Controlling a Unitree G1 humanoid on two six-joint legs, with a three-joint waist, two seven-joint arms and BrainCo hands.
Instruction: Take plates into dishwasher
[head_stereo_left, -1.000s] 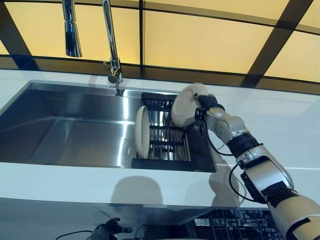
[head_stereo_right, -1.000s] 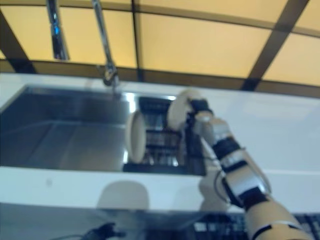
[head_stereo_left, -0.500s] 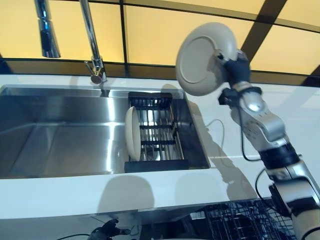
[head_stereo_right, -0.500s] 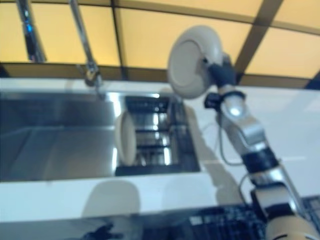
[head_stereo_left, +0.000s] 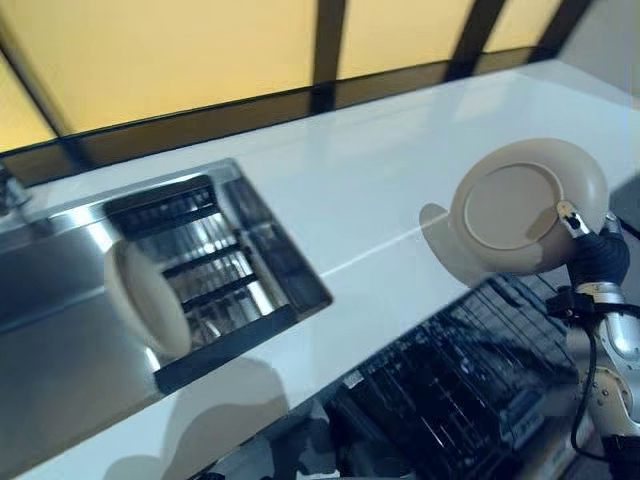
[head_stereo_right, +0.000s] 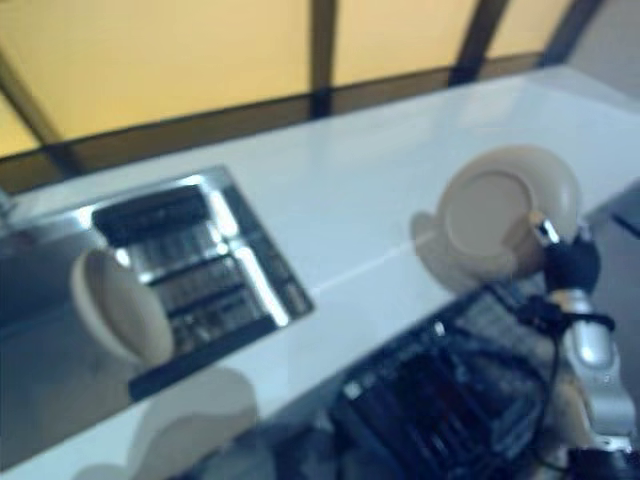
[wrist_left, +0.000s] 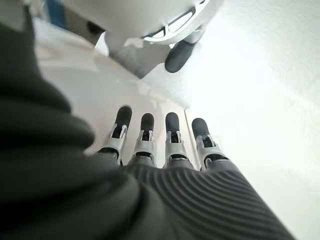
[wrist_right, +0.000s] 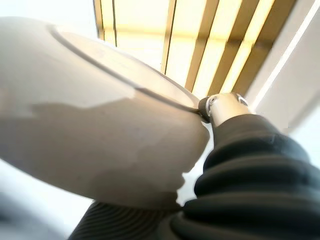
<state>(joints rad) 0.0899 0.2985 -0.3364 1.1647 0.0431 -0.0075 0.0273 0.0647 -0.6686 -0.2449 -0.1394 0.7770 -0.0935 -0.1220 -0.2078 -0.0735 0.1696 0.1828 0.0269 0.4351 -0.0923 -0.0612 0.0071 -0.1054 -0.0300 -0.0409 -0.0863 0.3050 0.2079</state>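
Observation:
My right hand (head_stereo_left: 592, 252) is shut on the rim of a beige plate (head_stereo_left: 520, 205), held up on edge with its underside toward me, above the open dishwasher's black wire rack (head_stereo_left: 470, 375). In the right wrist view the plate (wrist_right: 90, 115) fills most of the picture, with the thumb (wrist_right: 220, 107) pressed on its rim. A second beige plate (head_stereo_left: 148, 300) stands on edge in the black drying rack (head_stereo_left: 215, 270) inside the steel sink (head_stereo_left: 60, 340). My left hand (wrist_left: 160, 145) shows only in its wrist view, fingers straight and holding nothing.
A white worktop (head_stereo_left: 380, 170) runs between the sink and the dishwasher. Yellow panels with dark bars (head_stereo_left: 330, 40) rise behind it. The dishwasher rack sits below the worktop's front edge at the lower right.
The camera has swung right, so the sink now lies at the left. My right hand has carried the plate from over the sink's right edge up and right, over the dishwasher rack.

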